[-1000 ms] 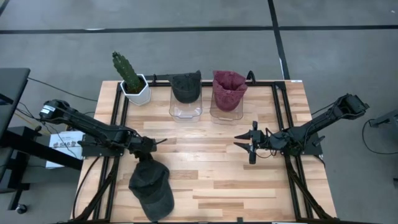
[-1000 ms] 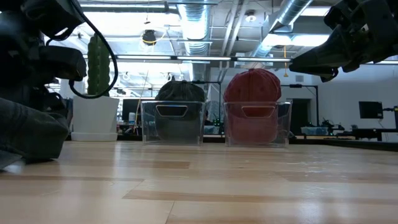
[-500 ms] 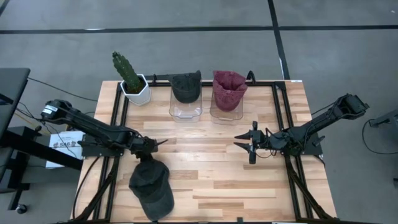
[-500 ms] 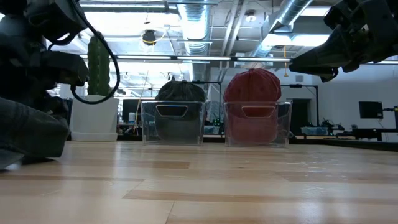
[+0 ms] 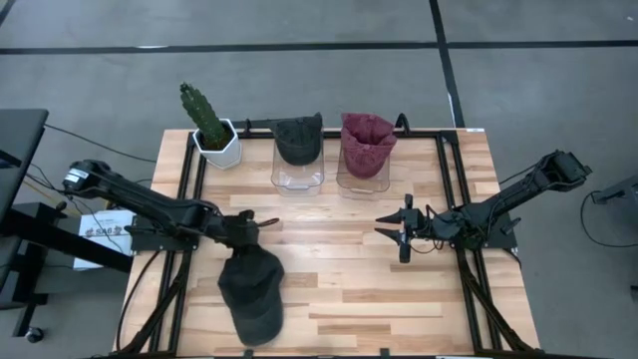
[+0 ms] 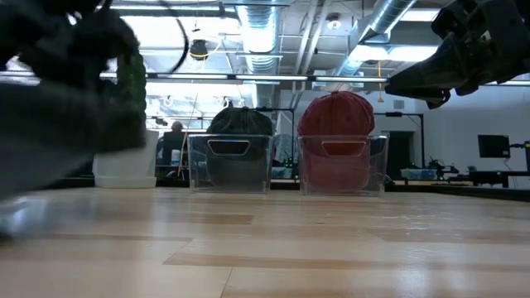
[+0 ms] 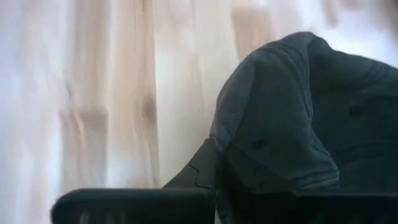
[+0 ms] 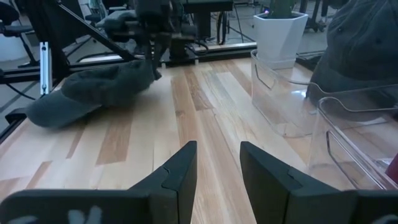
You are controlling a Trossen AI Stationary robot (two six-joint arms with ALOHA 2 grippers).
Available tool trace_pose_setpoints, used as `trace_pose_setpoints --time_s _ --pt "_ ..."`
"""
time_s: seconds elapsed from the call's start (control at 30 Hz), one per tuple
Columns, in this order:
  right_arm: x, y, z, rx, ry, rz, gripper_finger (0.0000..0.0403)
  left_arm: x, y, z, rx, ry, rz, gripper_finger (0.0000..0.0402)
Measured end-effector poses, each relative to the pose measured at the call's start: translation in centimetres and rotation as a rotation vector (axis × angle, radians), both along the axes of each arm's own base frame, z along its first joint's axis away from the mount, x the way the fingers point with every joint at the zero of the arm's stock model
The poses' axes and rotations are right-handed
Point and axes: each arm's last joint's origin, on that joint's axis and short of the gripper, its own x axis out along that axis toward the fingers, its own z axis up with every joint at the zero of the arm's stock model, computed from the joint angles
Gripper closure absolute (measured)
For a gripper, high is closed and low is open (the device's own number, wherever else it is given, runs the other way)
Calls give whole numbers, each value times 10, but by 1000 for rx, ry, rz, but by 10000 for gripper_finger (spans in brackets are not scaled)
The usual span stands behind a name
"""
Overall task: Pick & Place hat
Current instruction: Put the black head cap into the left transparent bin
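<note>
Near table edge, left of centre: dark grey cap [image 5: 250, 294] held just above the light wood table [image 5: 339, 289], crown toward the left gripper [image 5: 251, 231], brim toward the near edge. Left gripper pinched onto the crown end of the cap; in left wrist view, cap fabric [image 7: 292, 124] bunched right at the fingers. Left arm [image 5: 140, 204] reaching in low from the left side. In low view, cap and left gripper only a dark blur at picture left [image 6: 66, 124]; contact with the table not readable there.

Mid-table, right of centre: right gripper [image 5: 399, 232] hovering over bare wood, well apart from the cap. Fingers [image 8: 180, 171] spread, clear gap between them, holding nothing. Right arm [image 5: 518, 194] coming in from the right side. In right wrist view, grey cap [image 8: 93, 90] seen across the table with the left gripper [image 8: 152, 46] at its top.

Far side, back row: white pot with green cactus [image 5: 211, 130] at back left. Just beside it, clear bin [image 5: 297, 170] with a dark cap [image 5: 298, 138] in it. Next to that, a second clear bin [image 5: 363, 172] holding a dark red cap [image 5: 367, 140]. Bins side by side, close together; touching or not cannot be told. Black frame rails [image 5: 449, 150] along the table's back and sides.

Beyond the table, low view: open room, ceiling ducts [image 6: 265, 25], monitors.
</note>
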Motion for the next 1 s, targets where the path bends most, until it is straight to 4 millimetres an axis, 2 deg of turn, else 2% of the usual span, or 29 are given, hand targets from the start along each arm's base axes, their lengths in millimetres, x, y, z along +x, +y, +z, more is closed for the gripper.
trace_pose_setpoints --time_s 0.3,0.43,0.73,1.0 --pt "0 0 0 1 -2 0 290 13 -2 58 86 -428 -140 391" --pt "0 0 0 0 -2 -1 290 18 5 71 127 -571 -129 392" --pt "1 0 3 10 -28 -5 290 41 28 66 172 -623 -9 392" --pt "3 -6 3 99 -40 -44 290 64 34 53 180 -654 30 392"
